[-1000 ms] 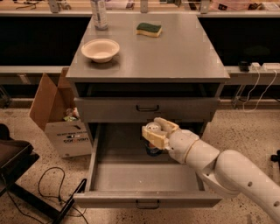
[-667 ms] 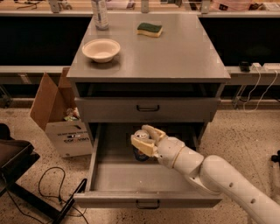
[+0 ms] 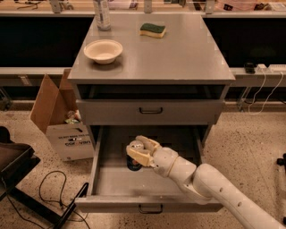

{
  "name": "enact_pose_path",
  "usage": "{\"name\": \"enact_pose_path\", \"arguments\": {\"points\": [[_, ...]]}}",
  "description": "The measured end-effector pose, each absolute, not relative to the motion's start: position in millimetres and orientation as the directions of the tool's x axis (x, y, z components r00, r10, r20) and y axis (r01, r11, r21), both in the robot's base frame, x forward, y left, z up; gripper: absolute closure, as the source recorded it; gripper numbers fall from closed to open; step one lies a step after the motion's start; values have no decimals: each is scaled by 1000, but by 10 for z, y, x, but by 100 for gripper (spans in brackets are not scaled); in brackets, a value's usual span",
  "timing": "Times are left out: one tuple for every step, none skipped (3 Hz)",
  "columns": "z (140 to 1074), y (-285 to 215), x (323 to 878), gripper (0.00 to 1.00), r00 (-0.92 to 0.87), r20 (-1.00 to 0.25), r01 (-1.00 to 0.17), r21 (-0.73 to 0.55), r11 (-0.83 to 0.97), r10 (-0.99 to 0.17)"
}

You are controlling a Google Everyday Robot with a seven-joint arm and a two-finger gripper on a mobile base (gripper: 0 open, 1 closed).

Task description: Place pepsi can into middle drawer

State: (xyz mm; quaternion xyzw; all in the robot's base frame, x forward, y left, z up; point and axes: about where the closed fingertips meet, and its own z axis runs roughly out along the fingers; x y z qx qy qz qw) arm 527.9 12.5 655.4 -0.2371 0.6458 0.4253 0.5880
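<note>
The middle drawer [image 3: 120, 185] is pulled open, showing its flat grey floor and a dark bar handle on its front. My gripper [image 3: 140, 153] reaches in from the lower right over the drawer's middle. Its cream fingers are closed around the pepsi can [image 3: 133, 164]. The can's dark body shows below the fingers, at or just above the drawer floor. Most of its logo is hidden by the fingers.
The closed drawer front [image 3: 150, 110] sits just above the arm. On the cabinet top are a white bowl [image 3: 103, 50], a green-yellow sponge [image 3: 153, 30] and a clear bottle [image 3: 102, 13]. A cardboard box [image 3: 62, 123] stands left of the cabinet, with cables [image 3: 49, 192] on the floor.
My gripper has moved left across the open drawer with the can, from the right part to the middle, and slightly lower.
</note>
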Motion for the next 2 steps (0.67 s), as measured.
{"name": "enact_pose_path", "arguments": {"points": [[6382, 200, 5585, 100, -172, -972, -820, 232, 523, 161], [6109, 277, 5992, 100, -131, -986, -854, 165, 494, 104]]}}
